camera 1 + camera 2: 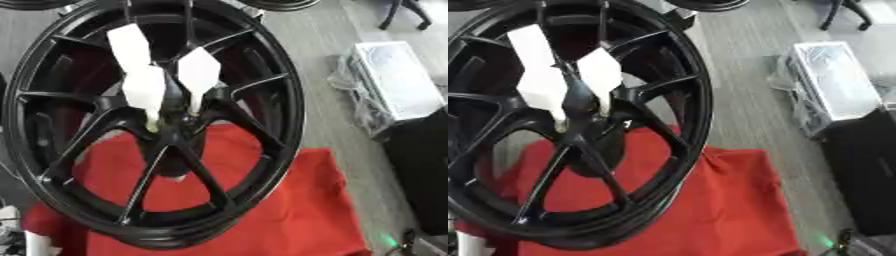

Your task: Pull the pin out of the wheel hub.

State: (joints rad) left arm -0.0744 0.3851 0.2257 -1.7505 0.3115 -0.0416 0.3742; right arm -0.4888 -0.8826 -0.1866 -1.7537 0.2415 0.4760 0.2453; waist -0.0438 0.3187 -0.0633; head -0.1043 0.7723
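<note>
Underneath, a red cloth (pixel 289 210) cushions the black wheel (pixel 271 150) leaning upright on it; at the hub (pixel 175 125) white tagged pins (pixel 199 72) stick out, not yet pulled, and neither robot hand shows, so their state is unknown

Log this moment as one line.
wheel on red cloth | white pieces at hub | hands out of view
</note>
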